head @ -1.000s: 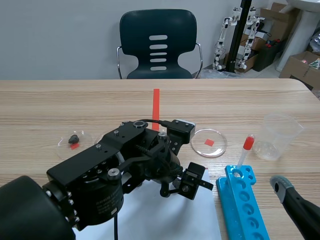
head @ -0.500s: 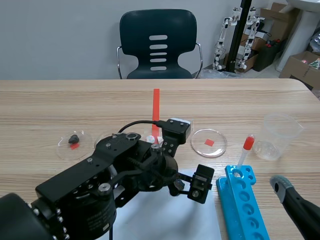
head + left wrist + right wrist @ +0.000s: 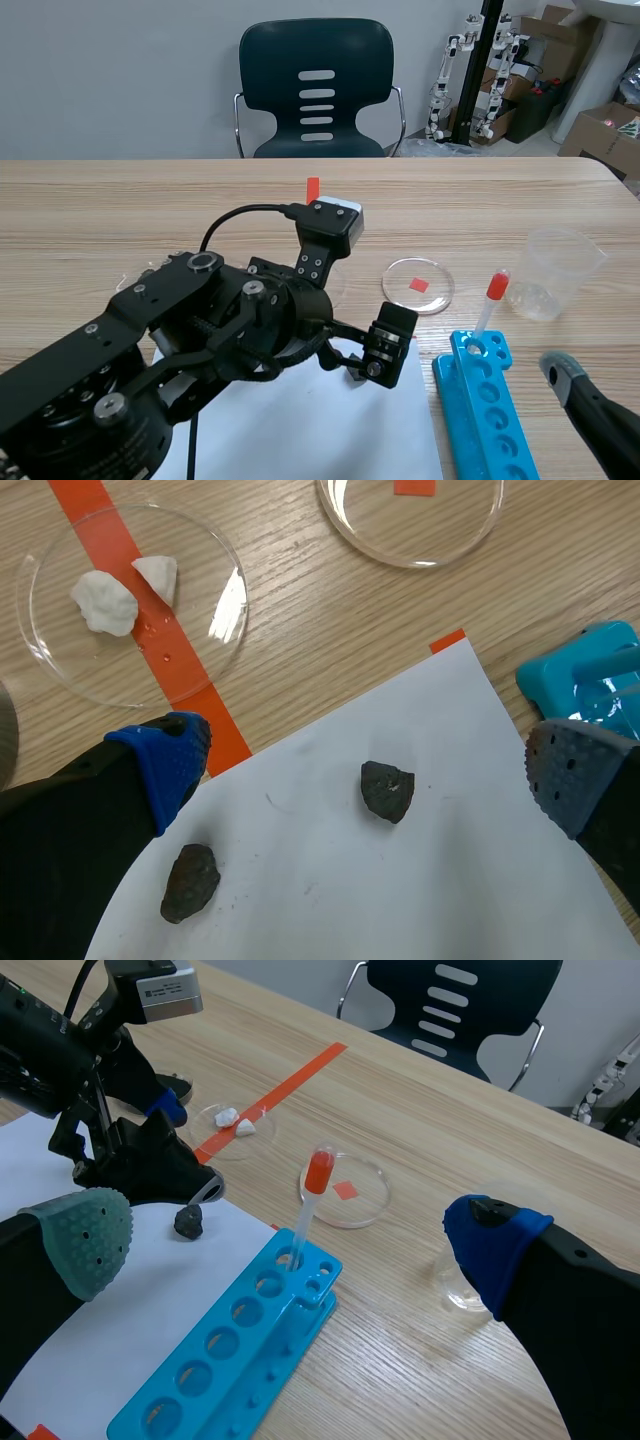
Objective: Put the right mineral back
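Black left jaws gape above a white paper sheet (image 3: 400, 900), the dark mineral (image 3: 387, 790) lying on it between them, a second dark stone (image 3: 188, 882) beside one finger; ahead, a glass dish (image 3: 60, 650) holds two white chunks (image 3: 103, 602). Right jaws gape near a blue rack (image 3: 240, 1360) holding a dropper (image 3: 308, 1205)

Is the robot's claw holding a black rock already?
No, the left gripper is open, and the black rock between its fingers lies loose on the white paper.

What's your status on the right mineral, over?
Left gripper: jaws open, straddling right mineral on paper, no contact. Right gripper: jaws open, by blue rack. Empty dish ahead, nothing between.
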Robot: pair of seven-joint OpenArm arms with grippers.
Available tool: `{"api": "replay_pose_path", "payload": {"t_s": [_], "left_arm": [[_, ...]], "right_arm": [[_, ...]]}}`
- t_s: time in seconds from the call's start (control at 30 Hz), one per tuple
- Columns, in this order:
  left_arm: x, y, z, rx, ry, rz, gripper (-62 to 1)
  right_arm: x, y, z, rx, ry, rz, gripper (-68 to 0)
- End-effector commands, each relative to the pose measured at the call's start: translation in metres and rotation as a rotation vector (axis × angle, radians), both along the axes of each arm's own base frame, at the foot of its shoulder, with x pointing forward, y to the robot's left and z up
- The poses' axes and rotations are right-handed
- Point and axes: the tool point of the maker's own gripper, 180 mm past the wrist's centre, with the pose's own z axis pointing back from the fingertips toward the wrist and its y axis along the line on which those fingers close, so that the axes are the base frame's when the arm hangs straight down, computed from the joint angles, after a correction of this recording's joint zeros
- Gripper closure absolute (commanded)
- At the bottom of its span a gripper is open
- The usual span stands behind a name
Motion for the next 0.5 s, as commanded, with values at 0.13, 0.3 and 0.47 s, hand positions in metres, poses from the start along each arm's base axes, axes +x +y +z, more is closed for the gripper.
{"api": "replay_pose_path", "payload": {"t_s": [0.13,0.3,0.47], "left_arm": [[0.0021,-0.0013,0.0036,-0.017,-0.021,0.003,-62.3],[0.0042,-0.0021,0.0062,-0.027,-0.037,0.005,-62.3],[0.0046,-0.0024,0.0067,-0.029,-0.04,0.006,-62.3]], "right_arm": [[0.0037,0.0025,0.0092,0.013,-0.033,0.01,-67.9],[0.0037,0.0025,0.0092,0.013,-0.033,0.01,-67.9],[0.0037,0.0025,0.0092,0.013,-0.033,0.01,-67.9]]}}
